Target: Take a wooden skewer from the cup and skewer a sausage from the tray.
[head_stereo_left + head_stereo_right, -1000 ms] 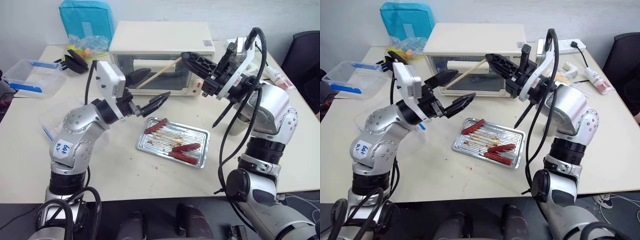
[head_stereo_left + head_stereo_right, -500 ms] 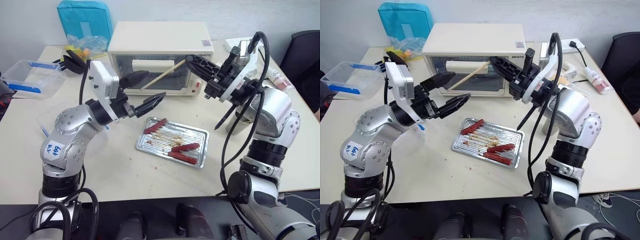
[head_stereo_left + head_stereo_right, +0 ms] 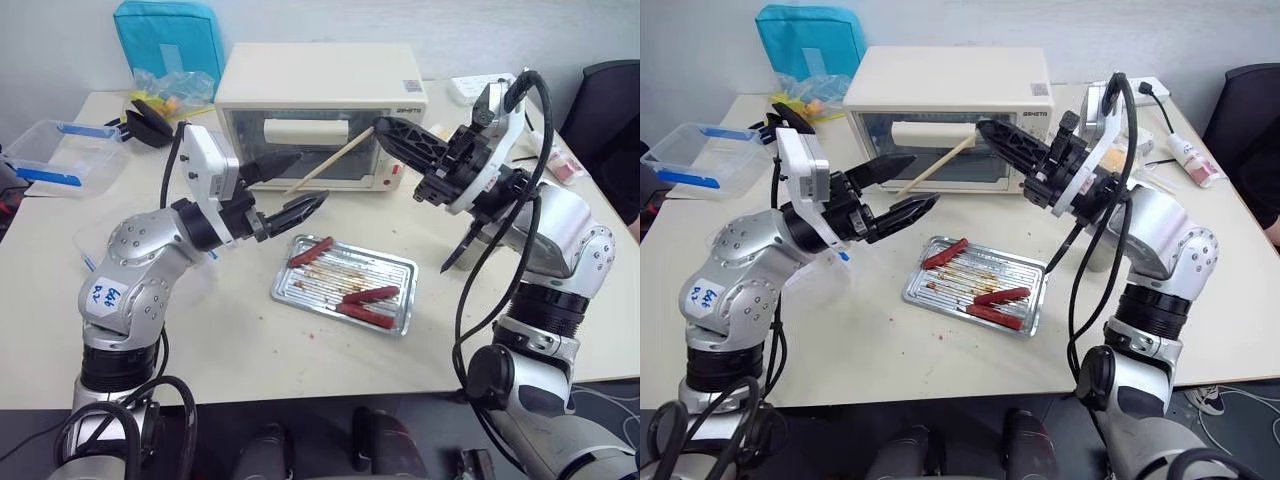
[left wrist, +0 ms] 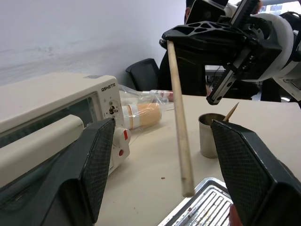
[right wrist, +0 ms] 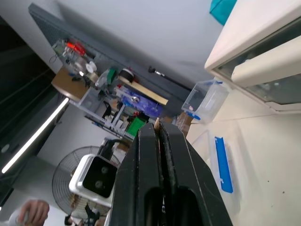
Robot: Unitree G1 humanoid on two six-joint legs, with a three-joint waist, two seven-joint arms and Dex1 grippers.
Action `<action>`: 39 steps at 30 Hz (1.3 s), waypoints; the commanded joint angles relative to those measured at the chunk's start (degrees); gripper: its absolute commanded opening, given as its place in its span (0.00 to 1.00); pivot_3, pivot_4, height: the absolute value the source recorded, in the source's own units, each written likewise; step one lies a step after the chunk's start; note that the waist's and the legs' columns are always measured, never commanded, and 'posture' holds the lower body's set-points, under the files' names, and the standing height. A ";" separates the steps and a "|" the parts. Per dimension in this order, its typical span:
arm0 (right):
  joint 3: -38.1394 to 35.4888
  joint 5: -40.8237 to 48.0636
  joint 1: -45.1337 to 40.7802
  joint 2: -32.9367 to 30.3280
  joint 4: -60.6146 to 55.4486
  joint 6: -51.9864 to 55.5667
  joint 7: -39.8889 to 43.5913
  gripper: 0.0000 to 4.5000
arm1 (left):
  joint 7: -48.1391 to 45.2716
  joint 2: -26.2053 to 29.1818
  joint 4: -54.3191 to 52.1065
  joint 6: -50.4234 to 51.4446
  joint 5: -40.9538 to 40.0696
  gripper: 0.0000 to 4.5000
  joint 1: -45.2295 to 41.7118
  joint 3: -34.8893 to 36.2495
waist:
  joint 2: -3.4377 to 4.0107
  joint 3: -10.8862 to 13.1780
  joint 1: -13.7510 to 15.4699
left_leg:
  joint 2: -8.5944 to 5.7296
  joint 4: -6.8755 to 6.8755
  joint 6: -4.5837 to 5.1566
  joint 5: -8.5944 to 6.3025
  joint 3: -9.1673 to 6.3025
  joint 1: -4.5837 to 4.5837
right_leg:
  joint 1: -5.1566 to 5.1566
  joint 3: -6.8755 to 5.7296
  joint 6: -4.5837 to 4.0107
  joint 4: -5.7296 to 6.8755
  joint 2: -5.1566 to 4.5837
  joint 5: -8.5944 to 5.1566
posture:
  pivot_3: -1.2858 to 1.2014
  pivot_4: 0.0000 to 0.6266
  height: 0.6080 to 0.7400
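My right gripper (image 3: 380, 126) is shut on the top end of the wooden skewer (image 3: 330, 160), which slants down and left in the air before the toaster oven. My left gripper (image 3: 312, 178) is open, its fingers (image 4: 96, 165) on either side of the skewer's (image 4: 181, 127) lower end, not touching it. Below lies the metal tray (image 3: 290, 293) with three sausages: one (image 3: 311, 251) at its far left, two (image 3: 371, 295) near its front right. The grey cup (image 4: 210, 134) stands on the table past the tray, with another stick's tip poking out.
A cream toaster oven (image 3: 320, 100) stands right behind the grippers. A clear blue-trimmed container (image 3: 60, 155) and a teal bag (image 3: 170, 40) are at the far left. A wrapped roll (image 4: 141, 115) lies beside the oven, and a black chair (image 3: 610, 90) stands at the right.
My left gripper's fingers have drawn somewhat closer together around the skewer's lower end. The right wrist has turned a little, still holding the skewer.
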 commanded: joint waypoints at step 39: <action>23.91 -35.34 1.72 -31.76 -8.25 -3.09 35.77 0.74 | -5.99 17.41 -7.25 3.66 -3.25 0.00 16.23 14.59 | -0.01 0.01 -0.16 | 0.08 -0.14 0.19 -0.23 -0.09 -0.05 | -0.08 0.00 0.00 -0.43 0.02 0.00 | 0.52 0.24 1.00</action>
